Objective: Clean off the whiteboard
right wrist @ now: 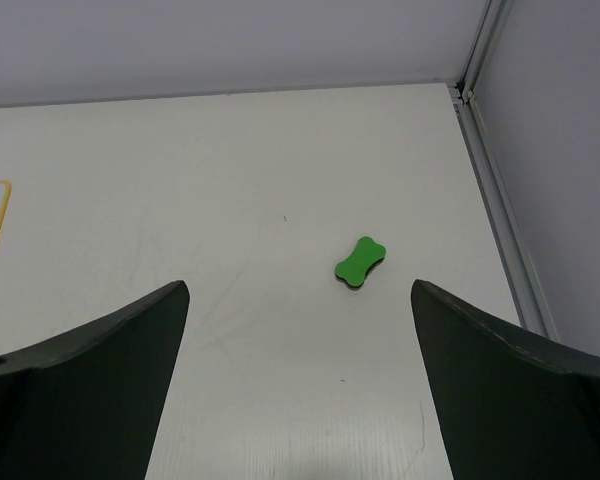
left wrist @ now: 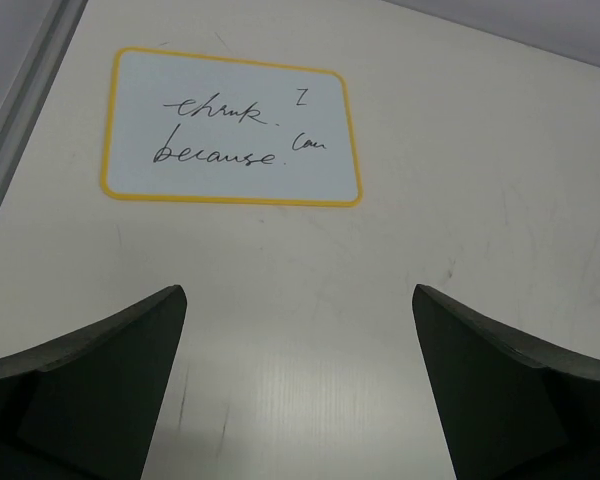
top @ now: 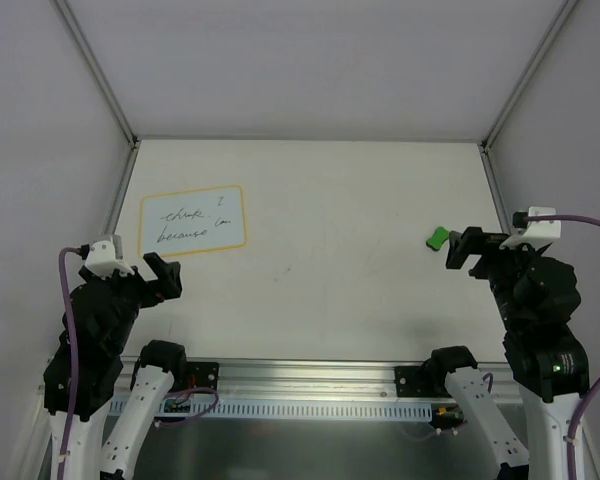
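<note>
Handwriting in black marked the whiteboard, which lay flat on the table toward 9 o'clock from the table's middle in the overhead view. Near the board's 7 o'clock corner, and clear of it, hung the left pincer, its jaws spread wide with nothing between them. Well apart, toward 3 o'clock, a small green block lay on the table, and the right pincer hung just beside it at its 4 o'clock, likewise spread wide and holding nothing.
</note>
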